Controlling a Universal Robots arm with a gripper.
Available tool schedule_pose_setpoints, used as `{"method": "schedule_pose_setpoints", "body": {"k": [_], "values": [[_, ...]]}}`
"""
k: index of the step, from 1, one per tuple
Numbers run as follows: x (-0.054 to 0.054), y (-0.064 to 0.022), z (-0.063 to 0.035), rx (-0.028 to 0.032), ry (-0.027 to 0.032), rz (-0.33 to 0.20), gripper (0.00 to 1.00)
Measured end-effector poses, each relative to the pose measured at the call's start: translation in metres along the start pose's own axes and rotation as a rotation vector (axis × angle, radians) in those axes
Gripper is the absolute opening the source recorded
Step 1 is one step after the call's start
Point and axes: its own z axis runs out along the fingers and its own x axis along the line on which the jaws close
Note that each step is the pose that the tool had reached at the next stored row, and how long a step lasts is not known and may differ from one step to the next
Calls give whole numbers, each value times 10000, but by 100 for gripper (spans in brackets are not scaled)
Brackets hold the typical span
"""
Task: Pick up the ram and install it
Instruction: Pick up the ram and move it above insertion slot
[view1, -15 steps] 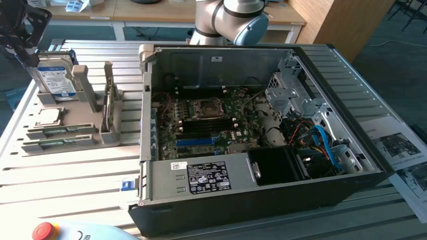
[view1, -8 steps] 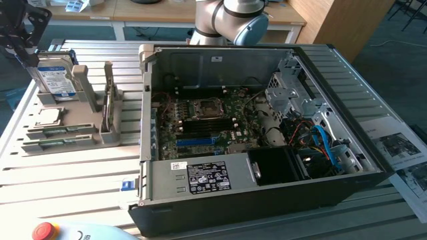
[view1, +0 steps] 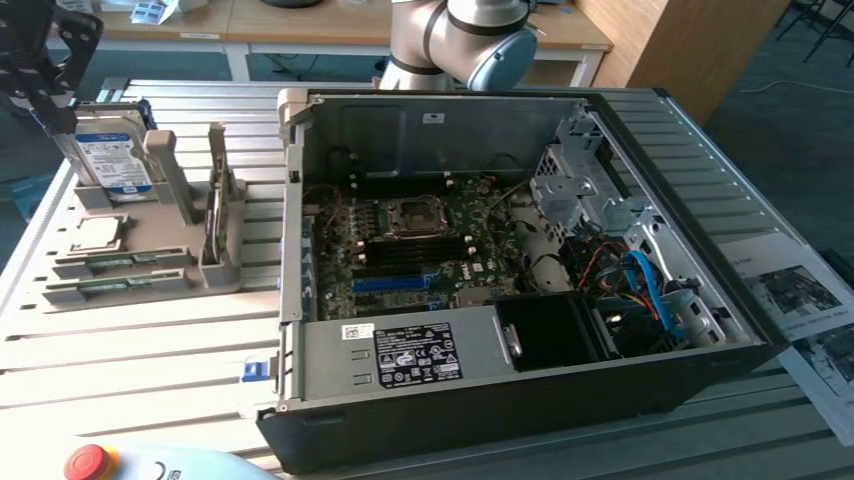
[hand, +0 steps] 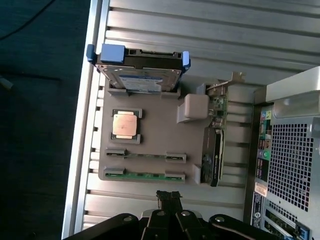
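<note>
**Over the parts holder: gripper shut, ram untouched**

On the slatted table (view1: 160, 350), at the exterior view's left: a gray holder (hand: 160, 135), just beside the open computer case (view1: 534, 400). Above the holder, apart from everything in it: the gripper (hand: 167, 197), fingers (hand: 162, 200) pressed together, pinching nothing.

In the holder's two parallel grooves: two green sticks side by side, each seated between small gray end clips. Nearest the gripper, along the holder's edge: the ram (hand: 145, 175). Just beyond it: the second stick (hand: 145, 156). Farther along the holder: a square processor chip (hand: 125, 125), then a hard drive (hand: 142, 75) standing upright in its cradle. Toward the case: an expansion card (hand: 215, 145), set on edge.

Inside the case: the motherboard (view1: 427, 240), lying flat, with a long blue slot (view1: 394, 283).
</note>
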Motion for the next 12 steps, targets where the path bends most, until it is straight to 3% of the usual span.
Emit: {"method": "schedule_pose_setpoints", "body": {"k": [12], "values": [[0,0,0,-31,61,-1362,11]]}}
